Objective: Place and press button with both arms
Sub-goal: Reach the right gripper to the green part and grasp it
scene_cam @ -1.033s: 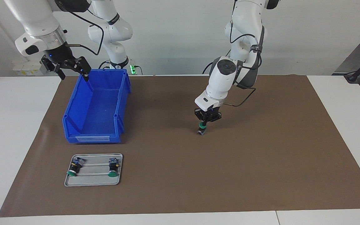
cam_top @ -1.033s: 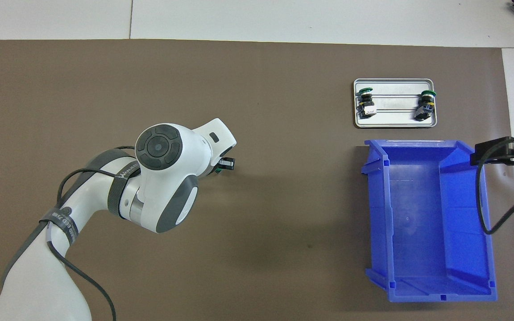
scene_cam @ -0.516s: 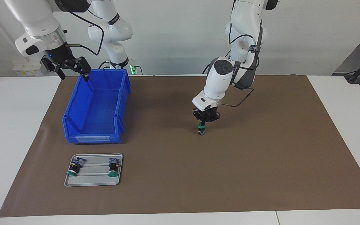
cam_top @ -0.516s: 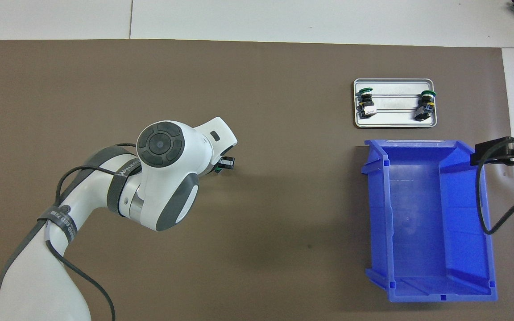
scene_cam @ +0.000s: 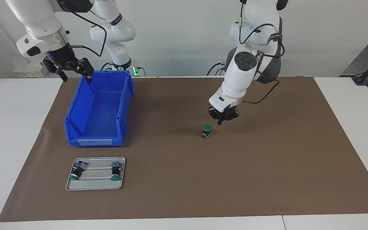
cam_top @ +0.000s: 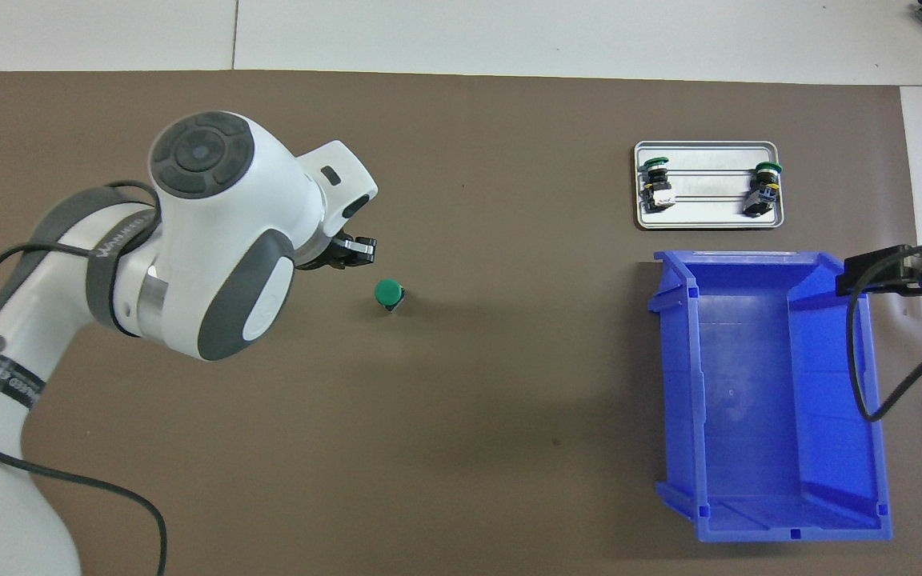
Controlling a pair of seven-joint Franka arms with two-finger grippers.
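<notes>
White and angled downward, the left arm holds its left gripper (scene_cam: 223,120) over the brown mat (scene_cam: 267,166), fingertips pressed together, empty. It has lifted off the button (scene_cam: 206,131), which now stands upright alone, round green cap up, mid-mat. The right gripper (scene_cam: 75,72), spread wide, waits over the glossy blue bin (scene_cam: 75,127).

Green-capped button (scene_cam: 206,131) upright on mat
</notes>
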